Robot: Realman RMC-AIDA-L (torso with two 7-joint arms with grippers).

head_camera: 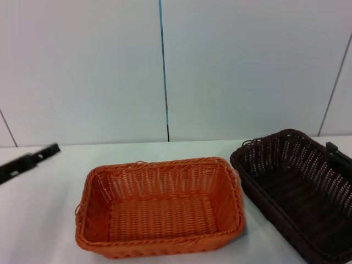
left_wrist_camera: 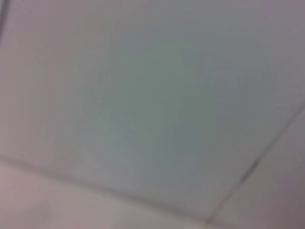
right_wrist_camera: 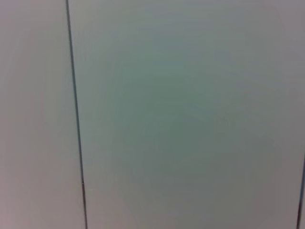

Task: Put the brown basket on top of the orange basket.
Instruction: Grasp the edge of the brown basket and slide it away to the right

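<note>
Now the bright orange woven rectangular basket (head_camera: pixel 159 206) sits mid-bench, the dark brown woven rectangular basket (head_camera: pixel 297 190) near the right edge; the left gripper (head_camera: pixel 27 162) and right gripper (head_camera: pixel 336 151) show too little to tell their state.

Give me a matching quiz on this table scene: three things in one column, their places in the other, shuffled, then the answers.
Things:
1. orange basket
2. brown basket
3. left pincer

Places:
A. at the table's right edge, partly out of the head view
B. far left, low over the table
C. middle of the table, upright

Pairs: 1-C, 2-A, 3-B
</note>
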